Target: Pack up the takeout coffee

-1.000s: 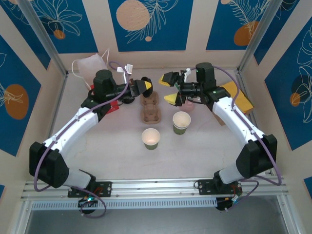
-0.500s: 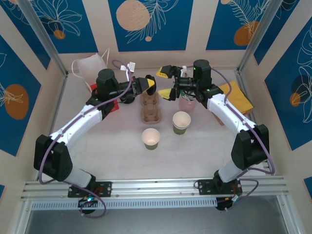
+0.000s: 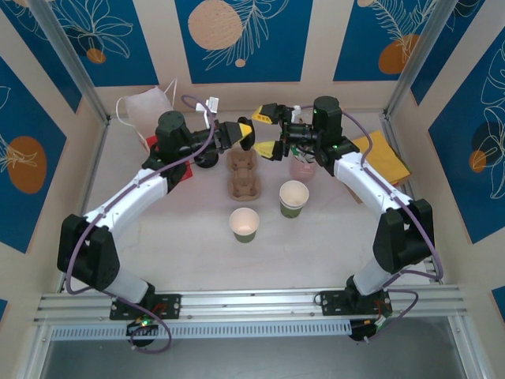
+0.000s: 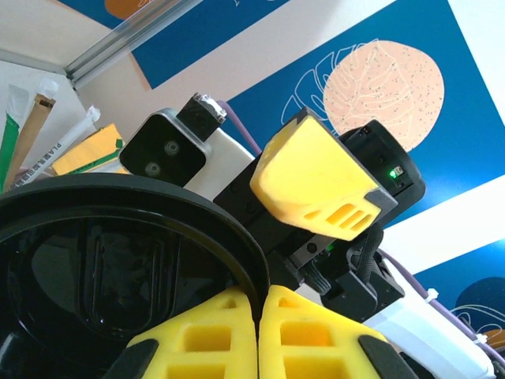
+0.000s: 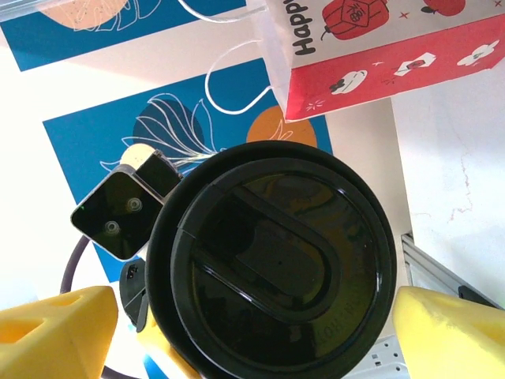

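Gripper handover, advice: centre the right gripper (image 3: 267, 131) around the black lid (image 5: 276, 260) and close firmly before the left lets go.
Takeout coffee: judged unassembled; two lidless green cups (image 3: 245, 224) stand on the worktop (image 3: 197, 245), nearer than the cup carrier (image 3: 245, 178).
Left gripper (image 4: 259, 312): clamped on the lid's rim, above the carrier's far end.
Right gripper: spread wide, straddling the lid.

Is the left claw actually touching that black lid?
Touching. The left wrist view shows the left claw with its two yellow fingers shut on the black lid, the rim pinched between them.
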Available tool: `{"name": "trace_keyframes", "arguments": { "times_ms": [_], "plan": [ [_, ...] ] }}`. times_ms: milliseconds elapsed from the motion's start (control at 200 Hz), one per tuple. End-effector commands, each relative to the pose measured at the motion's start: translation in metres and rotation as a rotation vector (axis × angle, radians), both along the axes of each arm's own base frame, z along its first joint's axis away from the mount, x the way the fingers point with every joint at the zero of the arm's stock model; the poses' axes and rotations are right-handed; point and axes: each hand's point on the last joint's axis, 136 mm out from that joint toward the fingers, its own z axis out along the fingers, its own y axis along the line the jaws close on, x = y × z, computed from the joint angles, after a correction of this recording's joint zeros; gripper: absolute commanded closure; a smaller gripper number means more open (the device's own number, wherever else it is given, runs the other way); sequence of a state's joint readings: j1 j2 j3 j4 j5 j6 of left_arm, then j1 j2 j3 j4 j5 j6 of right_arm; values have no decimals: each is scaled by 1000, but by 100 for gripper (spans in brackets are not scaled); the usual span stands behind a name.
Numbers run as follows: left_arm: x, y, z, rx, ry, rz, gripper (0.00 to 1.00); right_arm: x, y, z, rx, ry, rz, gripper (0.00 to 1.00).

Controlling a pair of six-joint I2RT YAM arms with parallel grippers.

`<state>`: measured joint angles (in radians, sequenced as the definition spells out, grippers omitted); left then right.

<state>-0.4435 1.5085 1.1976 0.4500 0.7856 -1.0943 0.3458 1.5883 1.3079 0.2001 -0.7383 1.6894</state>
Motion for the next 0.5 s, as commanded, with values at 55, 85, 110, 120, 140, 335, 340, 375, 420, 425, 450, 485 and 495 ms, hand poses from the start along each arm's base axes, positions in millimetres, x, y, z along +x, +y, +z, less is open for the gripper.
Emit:
{"name": "trace_keyframes", "arguments": {
  "times_ms": [55,85,110,120,140,335,340,375,420,425,450,485,495],
  "plan": [
    [-4,-5,16,-55,-40,-30,95,-2,3,-2,29,22,25,10],
    [-4,-5,17,-61,-41,-29,95,-2,3,-2,30,26,24,11],
    [-4,-5,17,-64,-40,-28,95,-2,3,-3,32,29,23,11],
    [-4,-5,17,-64,-40,-28,95,-2,3,-3,32,30,23,11],
    [-4,-5,18,-65,-41,-29,95,-2,3,-3,33,31,22,11],
    [-7,-9,20,-78,-43,-40,95,-1,3,-4,52,43,18,12],
    [-7,-9,20,-78,-44,-40,95,-1,3,-4,53,43,19,12],
    [-7,-10,19,-79,-42,-41,95,-2,4,-3,55,43,20,12],
    [-7,-10,19,-84,-42,-41,95,-1,4,-4,59,45,19,12],
    [-7,-10,19,-84,-42,-41,95,-1,4,-4,60,46,19,12],
    [-8,-11,19,-86,-41,-44,95,-1,4,-4,62,47,19,13],
    [-7,-11,18,-86,-39,-44,95,-1,4,-3,66,46,18,13],
    [-7,-11,18,-85,-38,-43,95,-1,4,-3,67,46,17,13]
  ]
}}
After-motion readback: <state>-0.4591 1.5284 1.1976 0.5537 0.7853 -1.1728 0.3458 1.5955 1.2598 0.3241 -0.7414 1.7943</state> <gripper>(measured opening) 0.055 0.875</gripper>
